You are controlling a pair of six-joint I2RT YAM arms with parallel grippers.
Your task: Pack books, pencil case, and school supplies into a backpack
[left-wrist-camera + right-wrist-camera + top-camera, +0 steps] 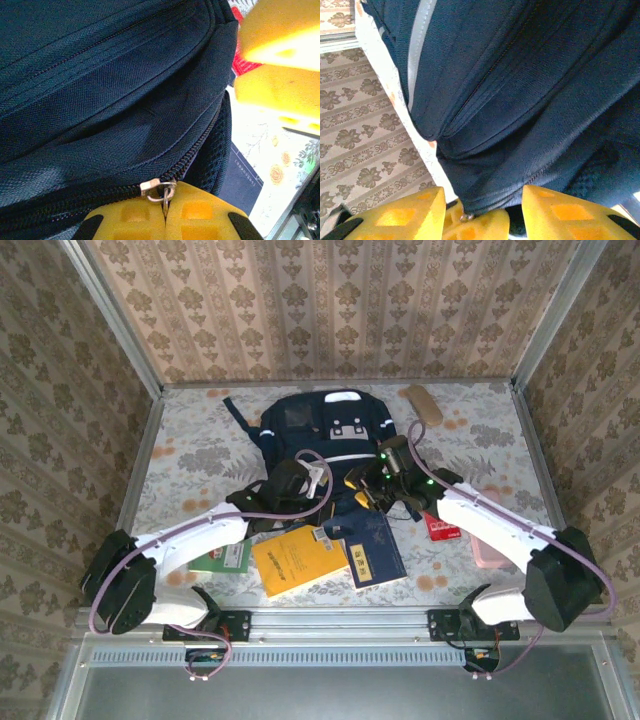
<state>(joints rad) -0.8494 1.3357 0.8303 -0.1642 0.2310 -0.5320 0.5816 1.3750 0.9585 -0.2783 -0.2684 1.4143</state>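
Observation:
The dark navy backpack [320, 430] lies at the table's far middle, its white-grey patch facing up. My left gripper [300, 480] is at its near edge, shut on the metal ring of the zipper pull [167, 192]; the zipper [200, 145] runs up from there along the fabric [110, 100]. My right gripper [375, 485] is just to the right, its yellow fingers [420, 215] apart, with the backpack's lower edge [490, 195] between them. An orange-yellow book [295, 558], a navy book [372, 548] and a green-and-white book [225, 558] lie in front. The pencil case is out of view.
A red pack [440, 528] and a pale pink thing [487, 552] lie near my right arm. A tan oblong thing [420, 403] sits at the back right beside the backpack. Metal rails edge the table on all sides.

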